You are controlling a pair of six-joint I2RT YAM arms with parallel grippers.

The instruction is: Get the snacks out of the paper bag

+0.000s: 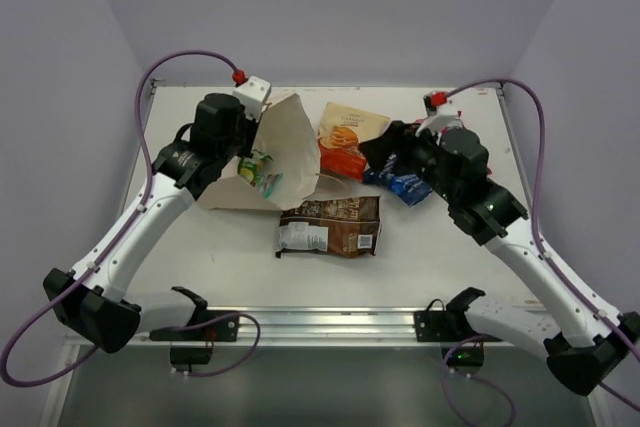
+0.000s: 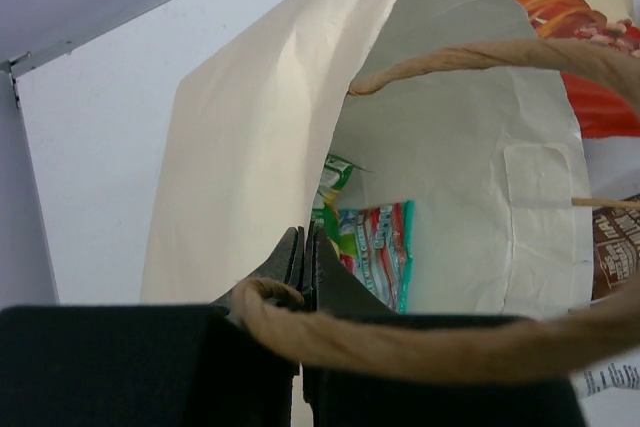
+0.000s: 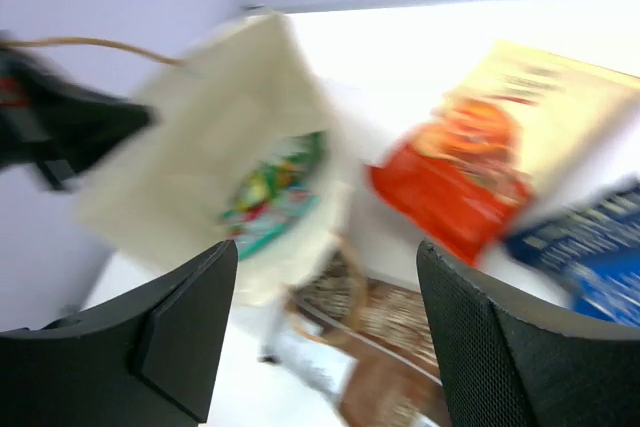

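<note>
The tan paper bag [image 1: 290,147] lies tilted on the table with its mouth open. My left gripper [image 1: 243,161] is shut on the bag's rim by a cord handle [image 2: 480,342], as the left wrist view shows [image 2: 305,247]. Inside the bag are a teal candy pack [image 2: 380,252] and a small green packet [image 2: 330,179]. The orange-and-cream chips [image 1: 345,139], the long dark brown packet [image 1: 335,225] and the dark blue packet [image 1: 405,185] lie on the table. My right gripper [image 1: 372,152] is open and empty above the chips and blue packet. The pink-and-white packet is partly in view behind my right arm.
The right wrist view is blurred; it shows the bag [image 3: 220,137], the teal pack [image 3: 275,197], the chips [image 3: 480,167], the blue packet [image 3: 590,247] and the brown packet [image 3: 400,357]. The table's back edge [image 1: 330,87] meets purple walls.
</note>
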